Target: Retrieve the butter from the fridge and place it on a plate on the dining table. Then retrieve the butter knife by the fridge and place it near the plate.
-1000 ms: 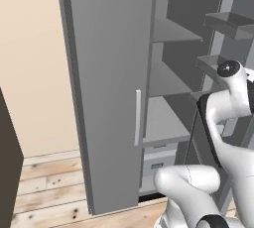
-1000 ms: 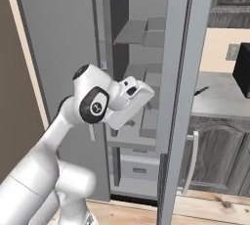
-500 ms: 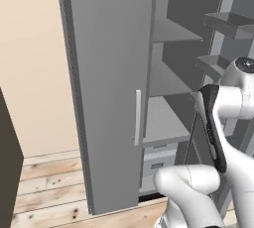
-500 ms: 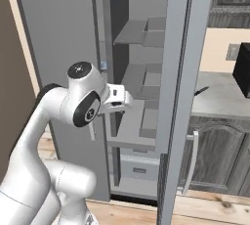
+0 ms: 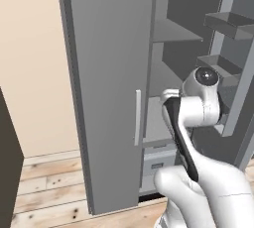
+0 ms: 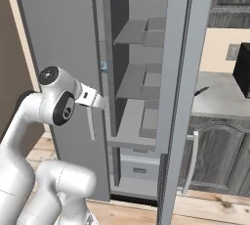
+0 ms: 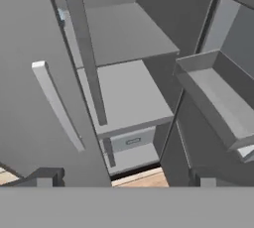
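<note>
The fridge stands tall and grey, its left door shut with a pale bar handle and its right door swung open. Bare grey shelves and a drawer show inside; the butter is hidden or out of view. My gripper hangs open in front of the fridge's opening, its fingertips far apart with nothing between them. In the right base view my gripper sits by the left door's edge. A slim dark butter knife lies on the counter right of the fridge.
The open door's bins jut out on the right of the hand view. A marbled counter over wood-grain cabinets carries a black box. Wooden floor lies in front of the fridge.
The arm has swung, and my hand has drawn back leftward from the fridge's opening toward the left door's edge. The gripper stays open.
</note>
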